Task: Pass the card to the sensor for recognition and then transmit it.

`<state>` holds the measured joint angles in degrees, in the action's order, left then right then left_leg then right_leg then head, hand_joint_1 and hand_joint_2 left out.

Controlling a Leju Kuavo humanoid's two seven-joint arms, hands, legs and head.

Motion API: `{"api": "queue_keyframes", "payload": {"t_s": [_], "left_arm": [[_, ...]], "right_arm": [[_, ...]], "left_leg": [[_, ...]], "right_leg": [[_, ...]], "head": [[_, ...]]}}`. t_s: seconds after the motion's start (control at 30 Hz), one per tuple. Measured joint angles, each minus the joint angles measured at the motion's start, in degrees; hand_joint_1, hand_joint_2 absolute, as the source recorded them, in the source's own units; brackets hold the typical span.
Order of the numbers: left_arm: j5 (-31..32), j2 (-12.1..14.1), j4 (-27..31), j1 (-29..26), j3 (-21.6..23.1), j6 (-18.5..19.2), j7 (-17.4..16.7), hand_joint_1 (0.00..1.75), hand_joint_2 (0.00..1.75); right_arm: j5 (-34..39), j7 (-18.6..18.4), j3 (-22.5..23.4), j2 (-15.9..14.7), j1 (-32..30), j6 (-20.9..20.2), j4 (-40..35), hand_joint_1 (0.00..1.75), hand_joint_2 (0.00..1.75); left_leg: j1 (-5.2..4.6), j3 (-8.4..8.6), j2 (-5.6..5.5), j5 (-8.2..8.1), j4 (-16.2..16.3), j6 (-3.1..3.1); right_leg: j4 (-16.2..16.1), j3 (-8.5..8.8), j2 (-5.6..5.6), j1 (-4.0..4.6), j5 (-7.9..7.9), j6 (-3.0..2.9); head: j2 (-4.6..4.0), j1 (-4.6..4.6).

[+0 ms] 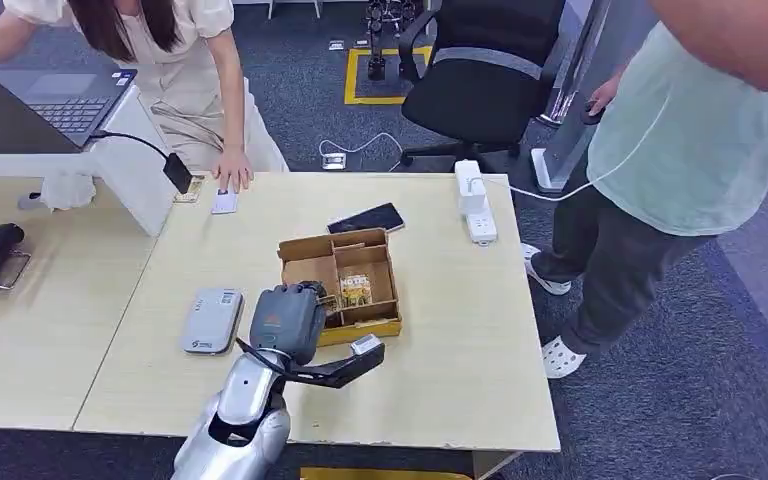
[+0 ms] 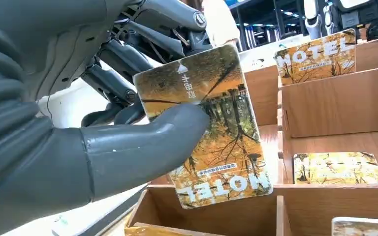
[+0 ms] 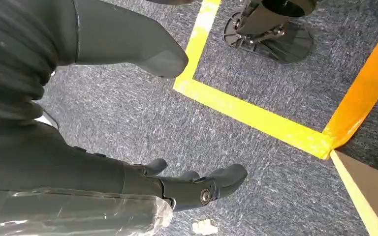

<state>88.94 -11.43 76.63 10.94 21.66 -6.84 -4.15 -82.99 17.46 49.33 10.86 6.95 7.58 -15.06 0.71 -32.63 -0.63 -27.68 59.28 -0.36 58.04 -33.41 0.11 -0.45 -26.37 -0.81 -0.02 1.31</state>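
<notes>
The left hand [image 2: 103,123] pinches a hotel key card [image 2: 209,128] between thumb and fingers, above the cardboard box [image 1: 385,270] at frame centre on the pale table [image 1: 460,350]. The right hand [image 3: 142,147] hangs empty, fingers apart, over grey carpet [image 3: 285,83].

The hotel card [image 2: 206,128], printed with orange autumn trees and the word HOTEL, is lifted just above the cardboard box [image 1: 341,283]. The grey sensor [image 1: 211,320] lies flat on the table just beside the box.
</notes>
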Motion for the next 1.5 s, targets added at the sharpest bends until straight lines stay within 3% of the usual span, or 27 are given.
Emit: {"api": "queue_keyframes", "payload": {"t_s": [0.63,0.97,1.23,1.5], "left_arm": [[-2.51,1.68,4.37,3.92,-2.10,-0.15,-0.35,1.75,1.75],[-1.72,2.03,4.70,10.21,-7.06,1.18,-2.76,1.75,1.75],[0.87,2.43,-3.29,18.09,-11.41,-1.18,-6.12,1.75,1.75],[0.92,4.20,-13.40,24.36,-14.82,-3.48,-6.58,1.75,1.75]], "right_arm": [[-0.44,-0.04,-0.35,-0.02,-0.01,-0.31,0.00,0.00,1.75],[-2.41,-0.66,-1.86,-0.02,0.37,-1.53,0.00,0.00,1.75],[-3.37,-0.83,-4.29,-0.04,1.95,-2.30,0.00,0.00,1.75],[-3.10,-0.81,-6.12,-0.04,3.00,-2.93,0.00,0.00,1.75]], "left_leg": [[0.00,-0.01,0.00,0.06,0.00,-0.01],[0.01,-0.02,0.00,0.11,0.00,-0.02],[0.01,-0.02,0.00,0.21,0.00,-0.10],[0.01,-0.03,0.00,0.29,0.00,-0.09]], "right_leg": [[0.00,-0.01,0.00,0.00,0.05,-0.04],[0.00,-0.03,0.00,0.00,0.13,-0.05],[0.01,-0.04,0.02,0.00,0.23,-0.04],[0.03,-0.07,0.03,0.01,0.27,-0.06]], "head": [[0.02,0.00],[0.00,0.00],[0.00,0.00],[0.02,0.00]]}}
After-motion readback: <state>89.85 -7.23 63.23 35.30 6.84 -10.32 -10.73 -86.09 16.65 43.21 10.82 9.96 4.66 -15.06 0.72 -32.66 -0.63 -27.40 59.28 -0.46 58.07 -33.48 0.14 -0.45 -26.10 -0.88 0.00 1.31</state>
